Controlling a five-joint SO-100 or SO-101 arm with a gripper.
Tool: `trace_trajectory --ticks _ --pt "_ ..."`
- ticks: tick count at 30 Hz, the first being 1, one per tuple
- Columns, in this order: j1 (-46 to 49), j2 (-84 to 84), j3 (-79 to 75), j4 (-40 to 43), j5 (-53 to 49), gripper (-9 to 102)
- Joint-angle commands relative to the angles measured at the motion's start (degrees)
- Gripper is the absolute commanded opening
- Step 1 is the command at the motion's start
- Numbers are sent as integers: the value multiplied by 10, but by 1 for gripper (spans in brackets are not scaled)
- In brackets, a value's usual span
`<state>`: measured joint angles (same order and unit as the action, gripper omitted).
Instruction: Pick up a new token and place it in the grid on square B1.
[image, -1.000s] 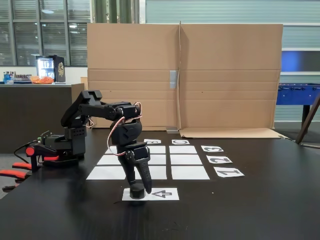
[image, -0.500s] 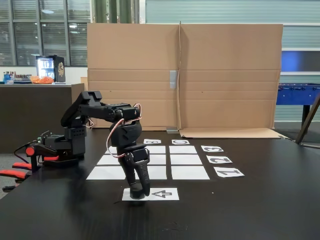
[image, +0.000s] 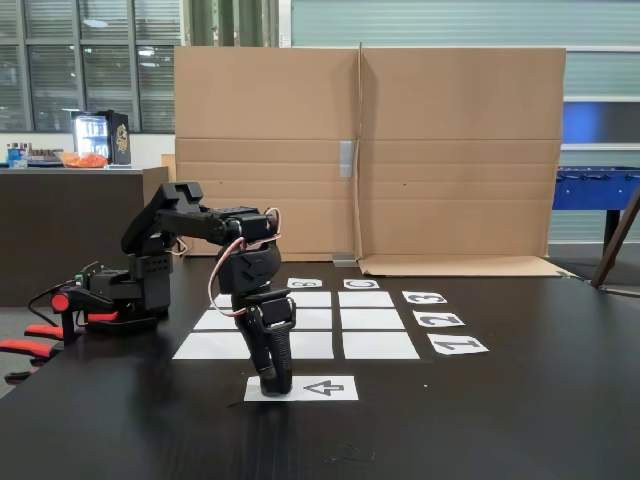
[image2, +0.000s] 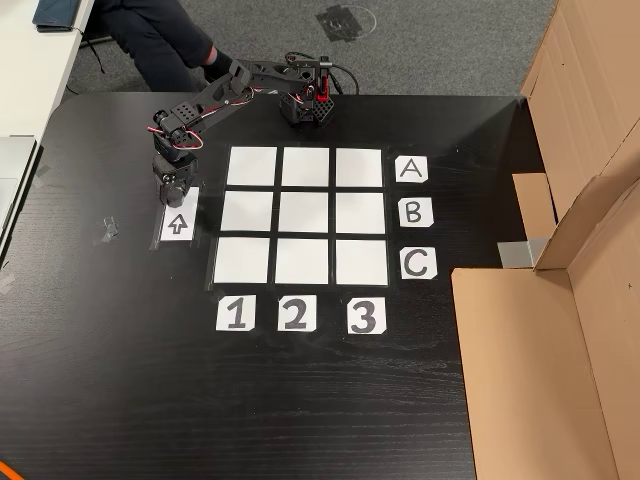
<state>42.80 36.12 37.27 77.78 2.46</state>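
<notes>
Fixed view: hand (image: 275, 388) lowered onto the arrow sheet (image: 320, 388), low and left of centre.
Closed down around the token, hidden between the fingers; touching the sheet's left end on the dark bench (image: 480, 420). Further right and behind, the grid (image: 340, 320), square B1 (image2: 243, 211) bare in the other view, just right of the hand (image2: 170, 192) there.

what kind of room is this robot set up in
Probably a shared office or lab space: a foosball table stands behind the black table, big windows line the back wall, and a cardboard screen backs the grid.
</notes>
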Motion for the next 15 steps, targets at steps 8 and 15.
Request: trace_trajectory --ticks 8,15 --pt "9 20 -22 -4 11 13" --pt "-2 68 -17 11 16 13"
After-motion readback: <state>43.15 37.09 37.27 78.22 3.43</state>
